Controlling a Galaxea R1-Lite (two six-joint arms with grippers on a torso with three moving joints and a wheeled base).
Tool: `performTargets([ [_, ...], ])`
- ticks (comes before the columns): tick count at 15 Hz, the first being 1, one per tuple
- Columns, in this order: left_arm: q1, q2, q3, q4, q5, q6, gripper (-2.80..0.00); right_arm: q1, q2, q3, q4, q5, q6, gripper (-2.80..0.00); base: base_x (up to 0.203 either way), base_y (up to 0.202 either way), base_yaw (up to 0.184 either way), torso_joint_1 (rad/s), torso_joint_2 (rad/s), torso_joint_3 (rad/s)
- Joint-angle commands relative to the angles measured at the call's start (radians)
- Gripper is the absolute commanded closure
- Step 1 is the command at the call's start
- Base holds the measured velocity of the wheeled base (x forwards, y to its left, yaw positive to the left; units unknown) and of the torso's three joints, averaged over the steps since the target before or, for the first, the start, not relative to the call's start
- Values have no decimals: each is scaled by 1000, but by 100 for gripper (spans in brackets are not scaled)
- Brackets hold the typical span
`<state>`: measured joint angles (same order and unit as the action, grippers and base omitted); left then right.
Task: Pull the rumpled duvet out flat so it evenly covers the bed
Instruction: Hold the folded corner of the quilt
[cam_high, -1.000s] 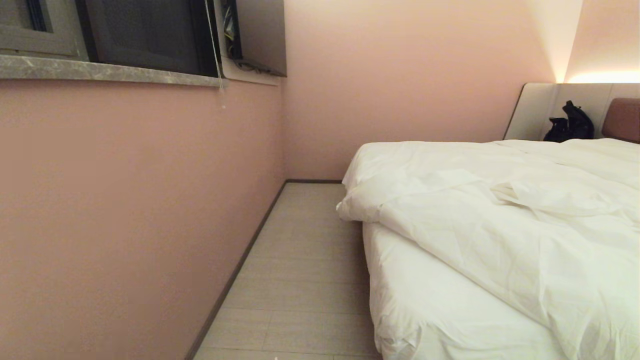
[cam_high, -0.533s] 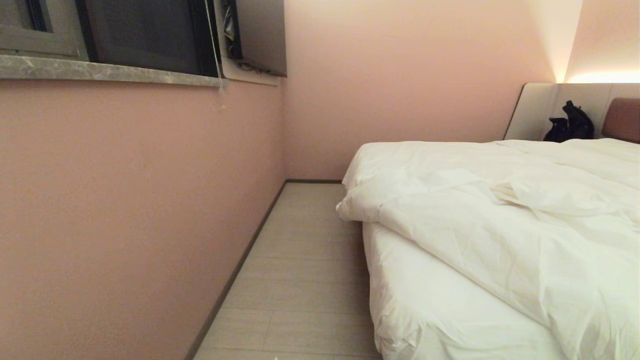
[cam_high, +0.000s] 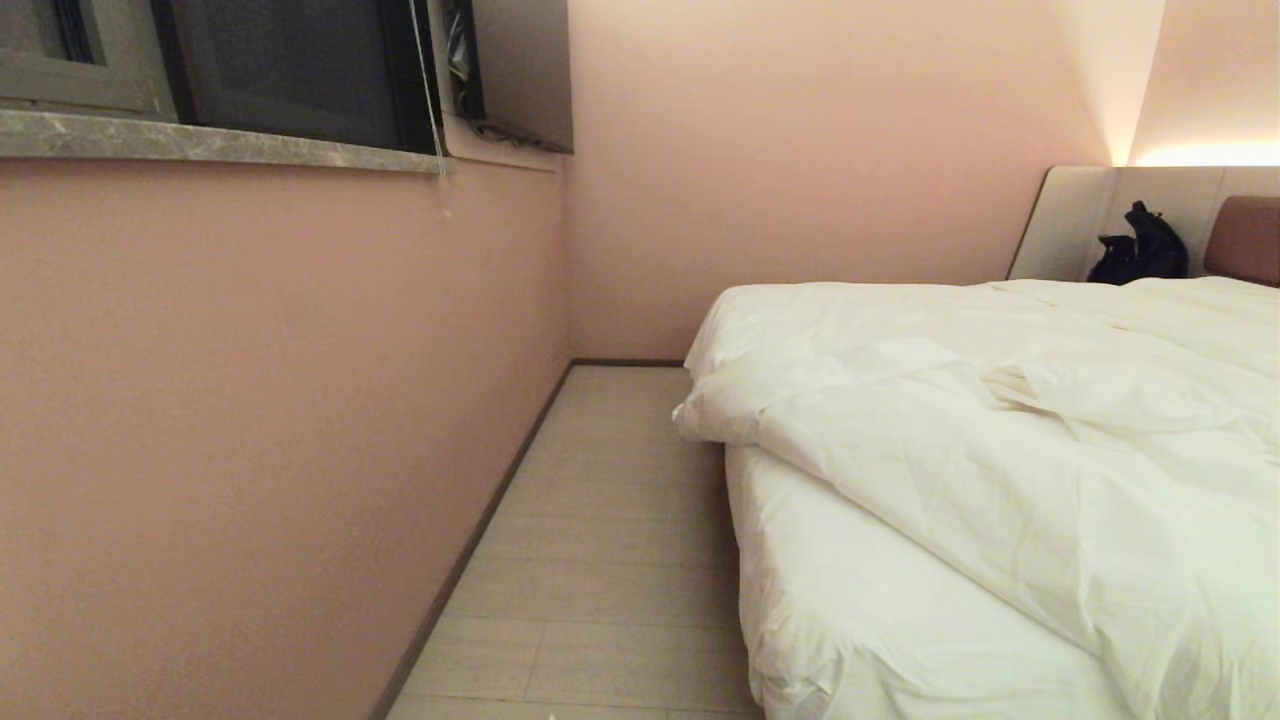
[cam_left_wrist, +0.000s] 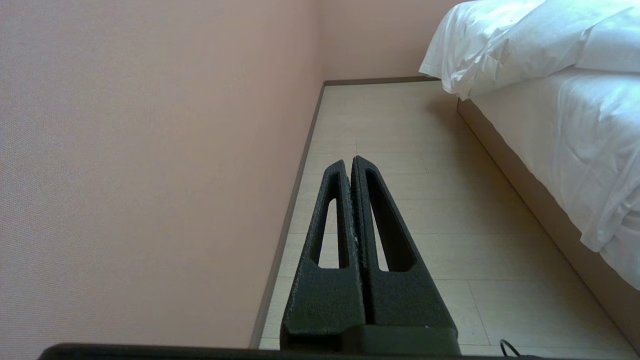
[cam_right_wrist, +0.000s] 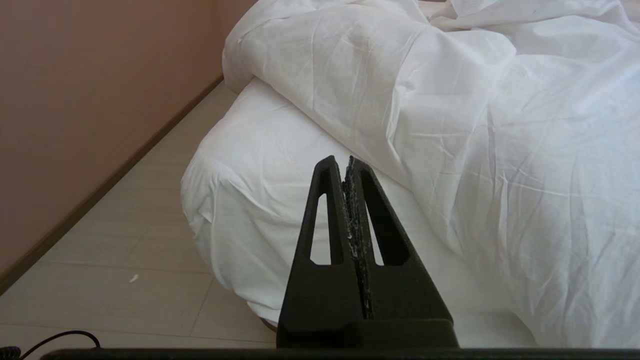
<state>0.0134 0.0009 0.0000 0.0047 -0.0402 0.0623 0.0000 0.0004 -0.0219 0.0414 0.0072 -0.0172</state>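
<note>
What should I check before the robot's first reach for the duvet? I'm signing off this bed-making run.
1. Duvet lying flat and even: not ok, bunched diagonally, leaving the near corner of the bed showing bare sheet.
2. Left gripper empty: ok, shut on nothing, over the floor beside the bed.
3. Right gripper empty: ok, shut on nothing, aimed at the bare corner.
4. Jaws ready to grasp: not ok, both shut.
5. Aisle between wall and bed: ok, nothing stands there.
6. Black bag by the headboard touching the duvet: cannot tell.
</note>
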Motion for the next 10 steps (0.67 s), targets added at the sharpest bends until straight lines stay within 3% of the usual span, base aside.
performTargets([
  [1, 0, 1, 0, 0, -1, 1, 0, 0, 0, -1, 1, 0, -1, 0, 0, 0, 0, 0, 0, 0],
  [10, 0, 1, 0, 0, -1, 1, 0, 0, 0, -33, 6, 0, 1, 0, 0, 0, 0, 0, 0, 0],
])
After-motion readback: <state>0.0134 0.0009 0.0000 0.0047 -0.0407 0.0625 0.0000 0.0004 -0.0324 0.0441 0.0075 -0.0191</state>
